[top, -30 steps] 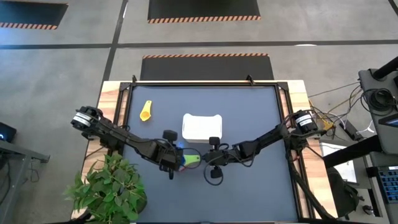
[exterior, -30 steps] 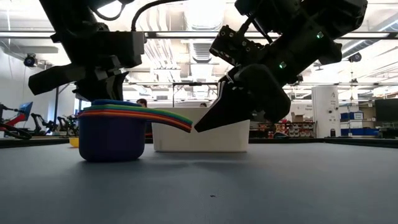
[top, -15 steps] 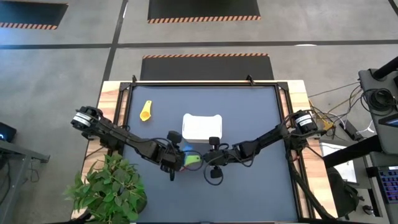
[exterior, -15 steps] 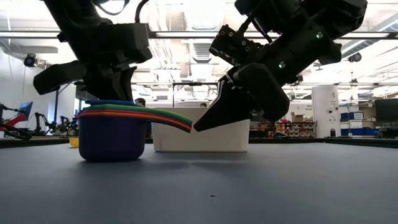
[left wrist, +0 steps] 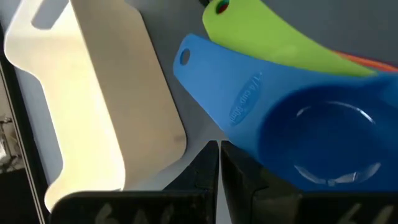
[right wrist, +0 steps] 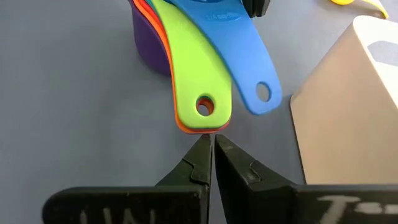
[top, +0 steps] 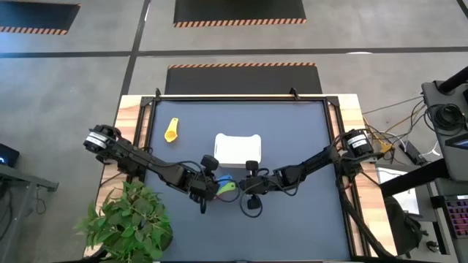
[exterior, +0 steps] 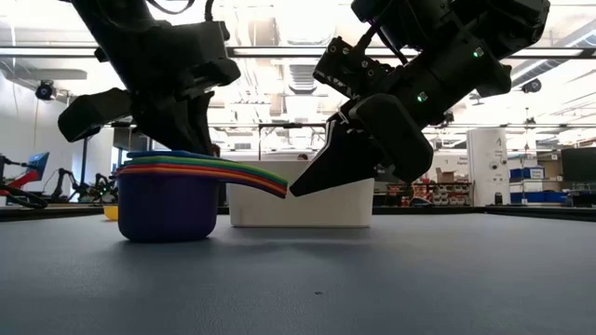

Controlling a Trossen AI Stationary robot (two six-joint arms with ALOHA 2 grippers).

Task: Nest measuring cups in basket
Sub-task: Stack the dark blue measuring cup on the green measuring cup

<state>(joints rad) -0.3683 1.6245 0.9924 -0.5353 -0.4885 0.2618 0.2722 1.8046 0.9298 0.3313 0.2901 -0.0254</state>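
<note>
High view shows the table [top: 292, 226] with much free mat at lower right. At centre sits the basket [top: 237, 148]; just below it the cup stack [exterior: 168, 200]. One yellow cup [top: 171, 131] lies upper left. Blue cup [left wrist: 311, 140] reads "1/4 cup 60ml". Left gripper [top: 207, 178] and right gripper [right wrist: 209, 155] both closed, empty.

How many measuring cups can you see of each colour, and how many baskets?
Yellow cup: 1
Blue cup: 1
Green cup: 1
Orange cup: 1
Red cup: 1
Purple cup: 1
White basket: 1
Total: 7 things, 6 cups and 1 basket. More cups may be hidden inside the stack.
</note>
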